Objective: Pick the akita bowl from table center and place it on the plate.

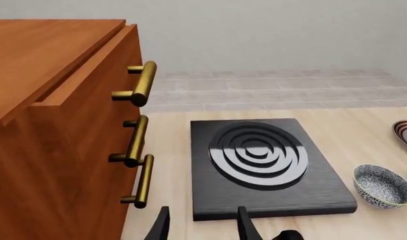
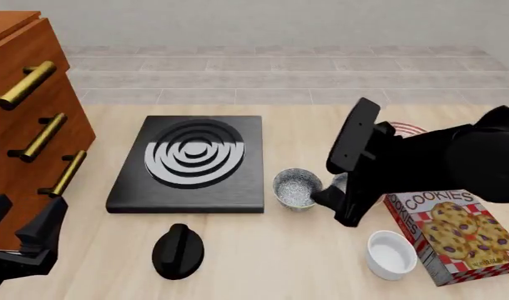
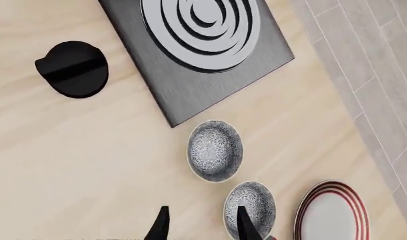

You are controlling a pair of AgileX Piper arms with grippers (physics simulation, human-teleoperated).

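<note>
Grey-blue akita bowl [image 3: 215, 150] ahead of right gripper [image 3: 200, 225] (jaws apart)

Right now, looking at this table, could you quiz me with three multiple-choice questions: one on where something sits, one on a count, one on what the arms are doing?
1. Where is the cookie box?
A. on the burner slab
B. right of the white ramekin
C. inside the cabinet

2. How many speckled bowls are there?
A. one
B. two
C. four

3. What are the right gripper fingers doing?
A. spread, holding nothing
C. clamped on the plate
B. gripping the knob

Answers:
1 B: in the front view the box lies just right of the ramekin.
2 B: the right wrist view shows one bowl beside the burner slab, another bowl next to the plate.
3 A: nothing lies between the fingers.
</note>
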